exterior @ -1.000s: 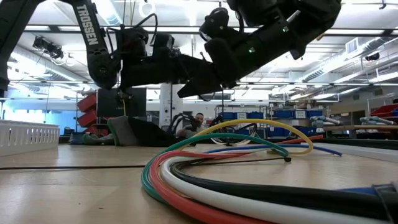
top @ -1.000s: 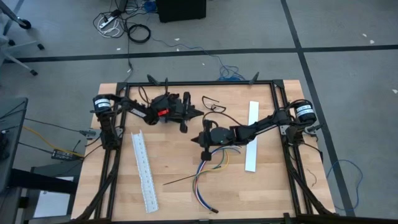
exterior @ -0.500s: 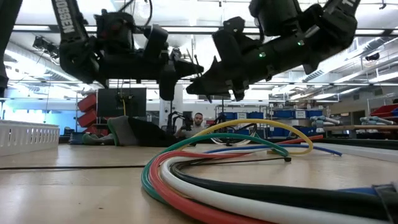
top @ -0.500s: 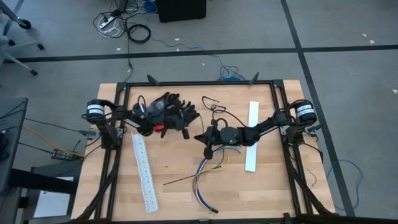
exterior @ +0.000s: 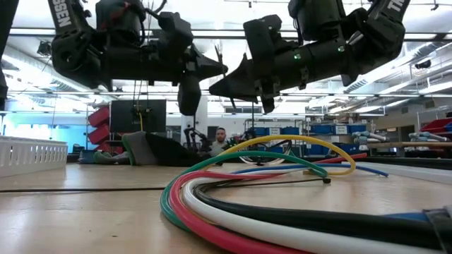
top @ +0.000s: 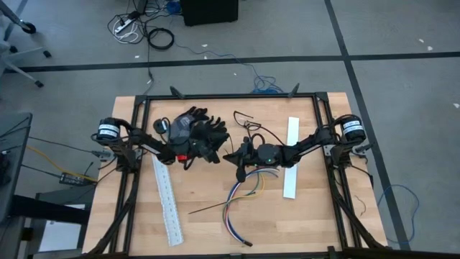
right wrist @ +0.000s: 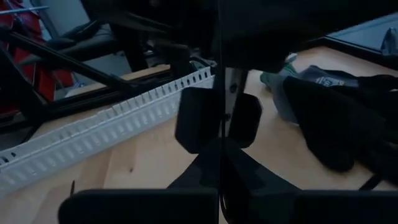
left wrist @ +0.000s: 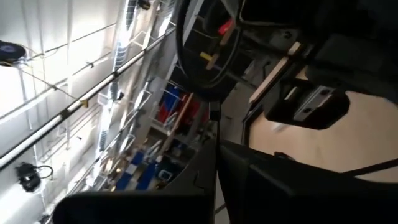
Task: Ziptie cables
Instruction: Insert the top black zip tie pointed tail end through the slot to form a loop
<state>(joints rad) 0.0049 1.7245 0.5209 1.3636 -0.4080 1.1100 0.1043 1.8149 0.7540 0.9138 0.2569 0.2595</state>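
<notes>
While my two arms hang mid-table, nothing is gathered yet. My left gripper (top: 221,134) and right gripper (top: 228,156) are both closed, the left one holding a thin black zip tie, tips nearly meeting. The cables (top: 241,203) lie loose just below my right gripper; I must open and descend.

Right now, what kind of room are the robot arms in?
Probably a robot lab or workshop. The wooden table stands on a grey floor strewn with cords, and behind it are blue storage bins under rows of ceiling lights.
</notes>
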